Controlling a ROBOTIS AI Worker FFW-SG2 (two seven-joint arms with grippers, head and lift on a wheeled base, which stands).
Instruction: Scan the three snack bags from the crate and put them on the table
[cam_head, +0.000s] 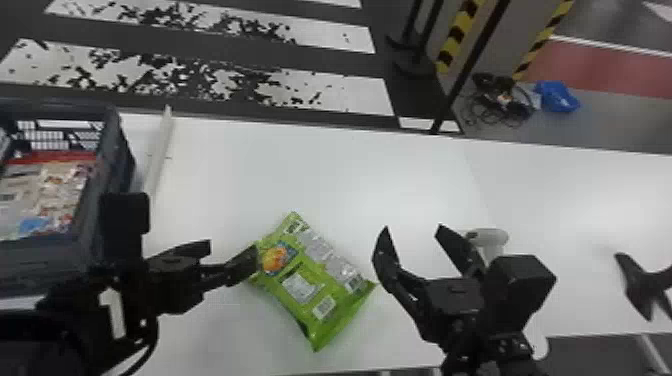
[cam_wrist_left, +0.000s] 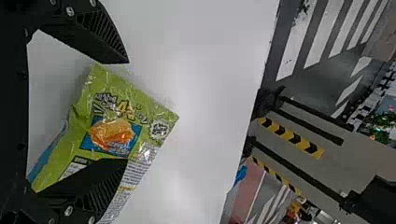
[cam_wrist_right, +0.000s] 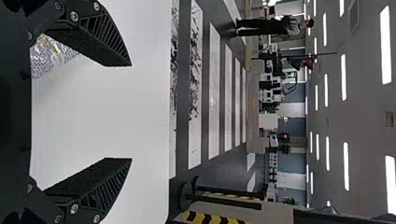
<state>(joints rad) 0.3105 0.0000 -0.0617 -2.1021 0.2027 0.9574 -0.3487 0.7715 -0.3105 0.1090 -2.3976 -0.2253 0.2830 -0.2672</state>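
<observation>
Head view showed the white table (cam_head: 310, 165) under a green snack bag (cam_head: 320, 280), striped floor (cam_head: 350, 95) beyond. Left gripper (cam_head: 234, 246) and right gripper (cam_head: 412, 229) had their fingers spread, released.

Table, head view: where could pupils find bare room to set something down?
Bare: white table beyond the green bag, bordered by the pale strip at left and the far edge. Crowded: nearer, where the bag lies between left claw and right claw.
</observation>
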